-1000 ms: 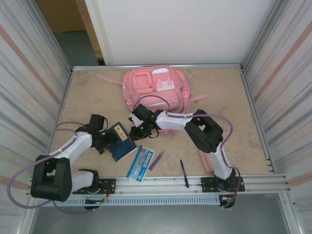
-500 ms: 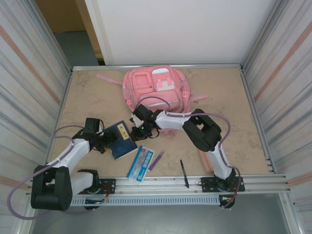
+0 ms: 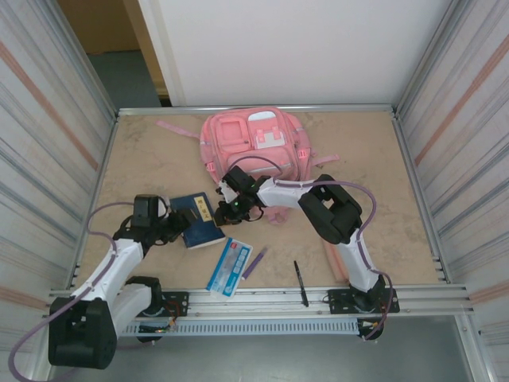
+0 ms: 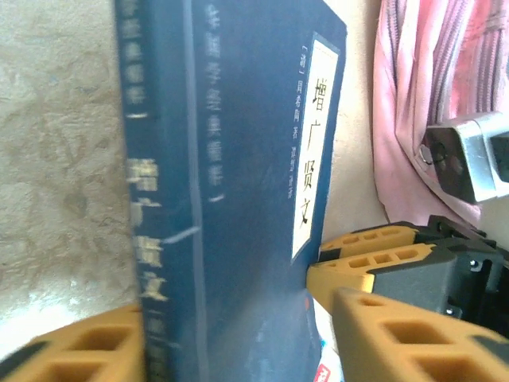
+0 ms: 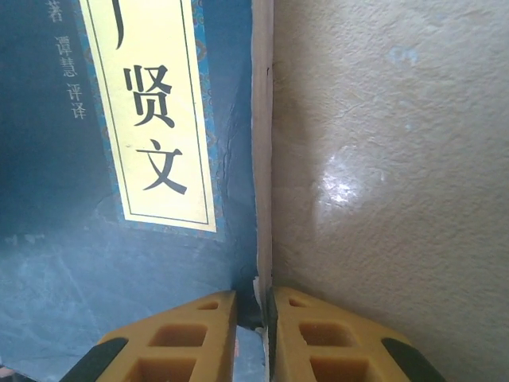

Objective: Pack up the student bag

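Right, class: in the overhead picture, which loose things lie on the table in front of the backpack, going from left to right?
Blue book → blue-and-white packet → purple pen → black pen → pink pencil case.

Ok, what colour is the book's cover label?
Pale yellow label, black characters, on the blue book; clearest in right wrist view.

Lab test cell: railed, panel-walled table [image 3: 374,159]

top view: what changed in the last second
The blue book shifted slightly toward the student bag and turned squarer, its edge pinched by the right tool. The left arm folded back, the left tool at the book's spine. Bag and pen stayed put.
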`<state>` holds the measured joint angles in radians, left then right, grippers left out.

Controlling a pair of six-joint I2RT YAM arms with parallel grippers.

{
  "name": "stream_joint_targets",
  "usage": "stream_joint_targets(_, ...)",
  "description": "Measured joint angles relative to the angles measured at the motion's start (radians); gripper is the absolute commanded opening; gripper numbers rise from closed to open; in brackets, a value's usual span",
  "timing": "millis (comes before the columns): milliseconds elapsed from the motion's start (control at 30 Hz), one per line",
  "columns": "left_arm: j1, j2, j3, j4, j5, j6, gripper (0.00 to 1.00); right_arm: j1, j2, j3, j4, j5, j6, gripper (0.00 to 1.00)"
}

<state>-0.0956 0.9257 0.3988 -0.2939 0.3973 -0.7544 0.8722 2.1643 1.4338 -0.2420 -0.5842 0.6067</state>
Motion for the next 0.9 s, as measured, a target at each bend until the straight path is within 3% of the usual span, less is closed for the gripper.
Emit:
stream_joint_targets(100, 0.0, -0.008, 0.01, -0.02, -0.003, -0.006, 0.26, -0.003, -0.005, -0.037, 0.066, -0.026, 0.015, 0.25)
stream_joint_targets(200, 0.0, 0.007, 0.024, -0.026, 0.003, -0.009, 0.0, -0.009, -0.029, -0.084, 0.124, -0.041, 0.019, 0.31)
stream_joint_targets(400, -0.003, 0.053, 0.107, -0.082, 0.016, 0.007, 0.0, -0.028, -0.157, -0.198, 0.193, -0.031, -0.019, 0.44)
stream_joint_targets(600, -0.003, 0.026, 0.191, -0.143, 0.06, -0.01, 0.0, -0.013, -0.52, -0.332, 0.205, 0.182, -0.249, 0.5)
stream_joint_targets(733, -0.005, 0.026, 0.288, -0.211, 0.087, -0.069, 0.0, 0.115, -0.733, -0.393, 0.258, 0.349, -0.533, 0.53)
stream_joint_targets(900, -0.017, 0.03, 0.343, -0.226, 0.171, -0.211, 0.0, 0.272, -0.775, -0.457, 0.288, 0.501, -0.793, 0.64)
